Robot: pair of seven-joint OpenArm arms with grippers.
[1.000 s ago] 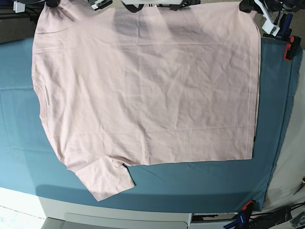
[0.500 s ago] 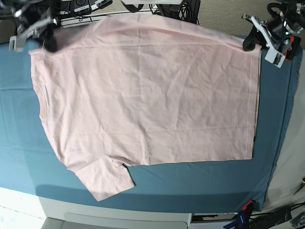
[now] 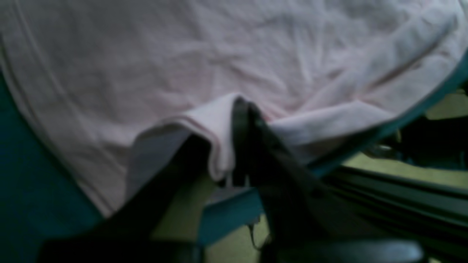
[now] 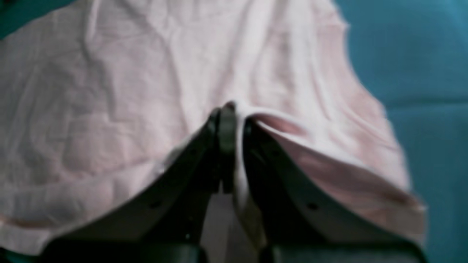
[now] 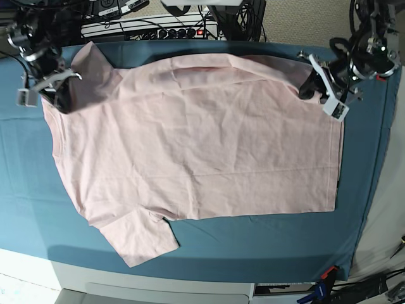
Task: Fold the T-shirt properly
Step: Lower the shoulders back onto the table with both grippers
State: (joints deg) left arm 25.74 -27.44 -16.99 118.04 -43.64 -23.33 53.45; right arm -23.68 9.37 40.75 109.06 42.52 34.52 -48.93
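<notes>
The pale pink T-shirt (image 5: 196, 139) lies plain side up on the teal cloth sheet (image 5: 266, 240), with one sleeve (image 5: 142, 237) at the near left and another (image 5: 88, 60) at the far left. My left gripper (image 5: 308, 85) is shut on the shirt's far right corner; in the left wrist view (image 3: 239, 109) the hem is pinched between the black fingers (image 3: 263, 146). My right gripper (image 5: 62, 100) is shut on the shirt's far left edge; the right wrist view (image 4: 232, 113) shows a fold of the fabric (image 4: 109, 91) held between its fingers (image 4: 256, 157).
The teal sheet covers the table, whose white front edge (image 5: 158, 285) is at the bottom. An orange clamp (image 5: 327, 273) holds the sheet at the near right corner. A power strip and cables (image 5: 164, 28) lie behind the far edge.
Both grippers have come into view and moved toward the near side, pulling the shirt's far edge with them. The far strip of teal sheet now shows.
</notes>
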